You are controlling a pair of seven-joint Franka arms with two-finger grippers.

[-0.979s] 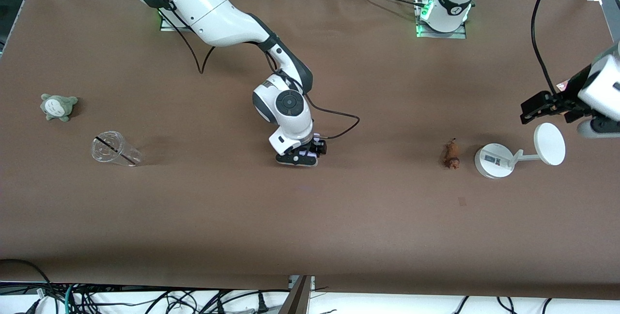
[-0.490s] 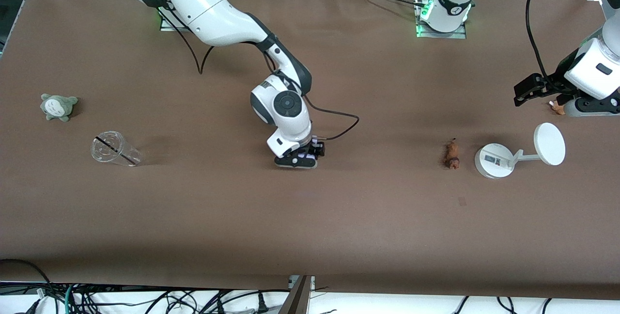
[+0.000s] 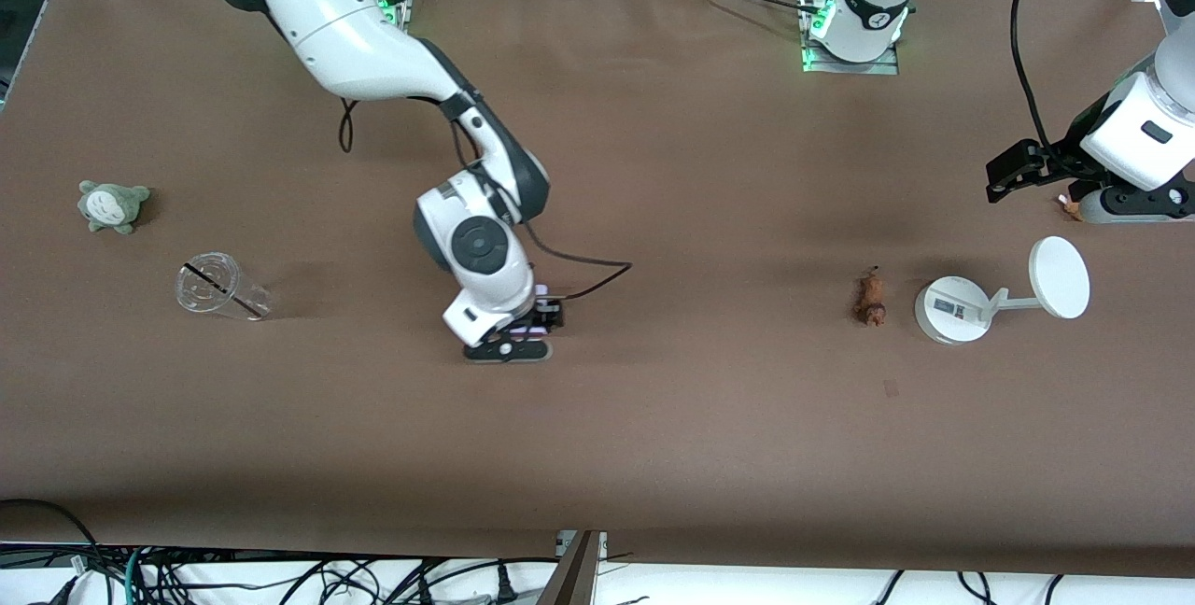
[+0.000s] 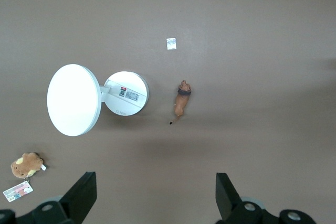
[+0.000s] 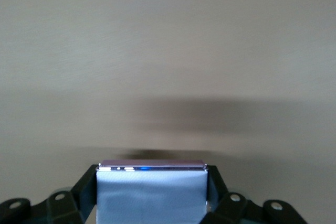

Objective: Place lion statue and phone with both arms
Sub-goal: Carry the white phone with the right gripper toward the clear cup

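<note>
The phone, a flat pale lavender slab, is clamped edge-up in my right gripper, which hangs low over the middle of the table. The lion statue, tiny and orange-brown, lies on the cloth beside the white stand, toward the left arm's end. In the left wrist view the lion statue lies well apart from my left gripper. That left gripper is open and empty, up in the air over the table's end, with the stand and the lion statue nearer the front camera than the spot below it.
A white round-based stand with a disc sits next to the lion statue. A small teddy-like toy lies under the left arm. A clear cup on its side and a grey-green plush lie toward the right arm's end.
My right arm has carried the phone toward the right arm's end of the table and a little toward the front camera. My left arm drew slightly away from the stand, then held still.
</note>
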